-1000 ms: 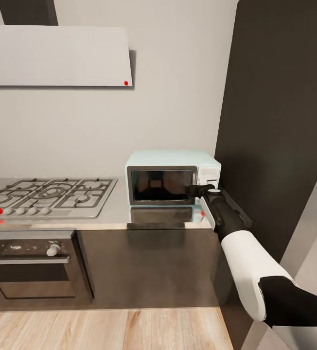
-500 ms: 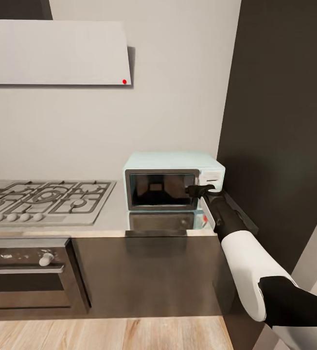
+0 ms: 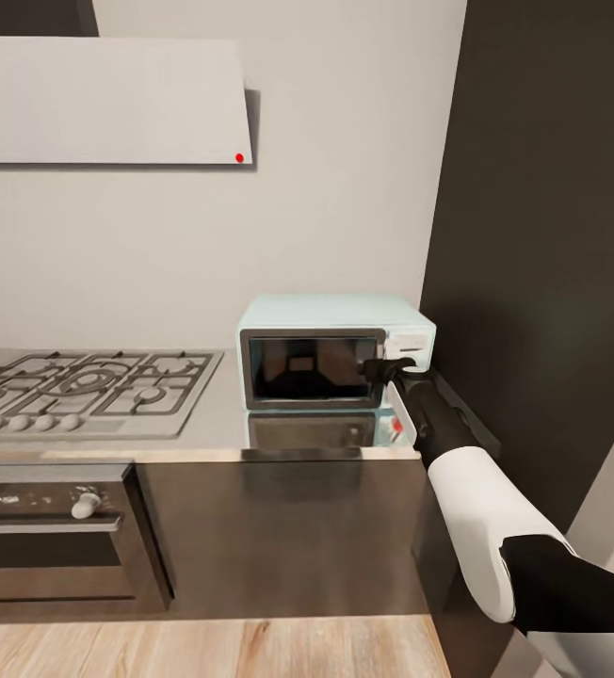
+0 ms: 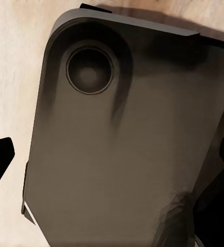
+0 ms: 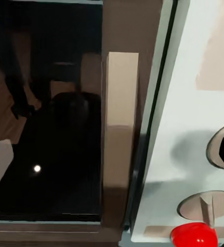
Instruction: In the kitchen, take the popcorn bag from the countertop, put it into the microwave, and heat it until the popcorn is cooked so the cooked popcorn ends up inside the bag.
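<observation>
Steel counter (image 3: 213, 414) under grey walls carries the microwave (image 3: 335, 353) beside a hob (image 3: 90, 381). Right end effector (image 3: 380, 369) is open in front of its door edge, not gripping; the wrist view adds a red light (image 5: 194, 235)

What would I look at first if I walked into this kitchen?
Probably the pale-blue microwave on the grey countertop, because the robot's right gripper is reaching right up to the edge of its dark glass door. Next, the steel gas hob to its left, with a bright red light at its front corner.
</observation>
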You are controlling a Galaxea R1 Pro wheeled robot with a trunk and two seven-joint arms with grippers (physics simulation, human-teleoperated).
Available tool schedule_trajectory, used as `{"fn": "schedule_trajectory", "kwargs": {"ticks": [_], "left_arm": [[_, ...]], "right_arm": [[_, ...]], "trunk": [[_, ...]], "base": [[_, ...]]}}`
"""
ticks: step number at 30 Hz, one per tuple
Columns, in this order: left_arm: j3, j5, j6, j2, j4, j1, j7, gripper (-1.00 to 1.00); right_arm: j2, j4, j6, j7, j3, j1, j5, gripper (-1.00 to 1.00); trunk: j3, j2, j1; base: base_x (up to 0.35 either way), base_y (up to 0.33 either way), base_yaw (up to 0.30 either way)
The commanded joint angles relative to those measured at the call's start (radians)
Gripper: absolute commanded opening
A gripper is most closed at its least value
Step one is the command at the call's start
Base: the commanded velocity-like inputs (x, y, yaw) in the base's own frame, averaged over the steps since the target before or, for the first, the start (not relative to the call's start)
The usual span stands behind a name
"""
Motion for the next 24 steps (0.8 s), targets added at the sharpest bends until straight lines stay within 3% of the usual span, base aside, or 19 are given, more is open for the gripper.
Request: {"fn": "schedule_trajectory", "kwargs": {"ticks": [1,7,24], "left_arm": [[-0.001,0.007,-0.002,0.000,-0.001,0.000,-0.001,1.00],[-0.001,0.007,-0.002,0.000,-0.001,0.000,-0.001,1.00],[-0.001,0.007,-0.002,0.000,-0.001,0.000,-0.001,1.00]], "right_arm": [[0.000,0.002,0.005,-0.001,0.000,0.000,0.008,1.00],[-0.001,0.055,-0.046,-0.001,-0.001,0.000,0.008,1.00],[0.000,0.063,-0.049,-0.001,-0.001,0.000,0.008,1.00]], "trunk": [[-0.001,0.000,0.000],[-0.001,0.000,0.000],[-0.001,0.000,0.000]], "base": [[0.113,-0.067,0.000],[0.022,-0.012,0.000],[0.029,0.000,0.000]]}}
